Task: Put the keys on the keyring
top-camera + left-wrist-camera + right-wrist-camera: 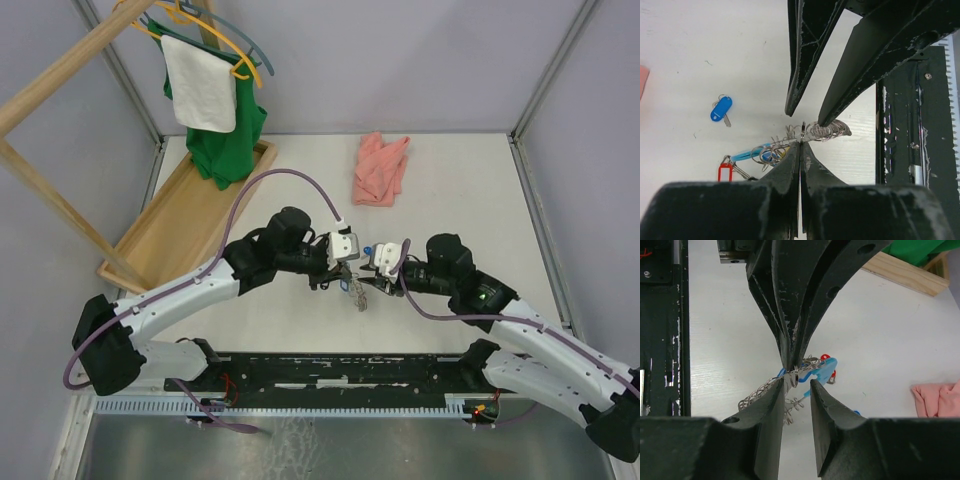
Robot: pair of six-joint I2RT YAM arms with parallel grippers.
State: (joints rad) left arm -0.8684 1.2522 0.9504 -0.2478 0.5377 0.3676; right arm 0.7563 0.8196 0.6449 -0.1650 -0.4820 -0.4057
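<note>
No text, brand, number or sign can be read in any view; the blue key tag (pixel 721 108), at nine o'clock in the left wrist view, shows a plain face; the red key tag (pixel 725 172), at eight o'clock there, shows only a blank pale window; the light-blue keyring tag (pixel 824 371) is too small and tilted to tell.

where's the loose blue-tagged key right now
In the left wrist view the blue-tagged key lies alone on the white table, left of the keyring pinched in the left gripper, and above a red-tagged key in the picture.
</note>
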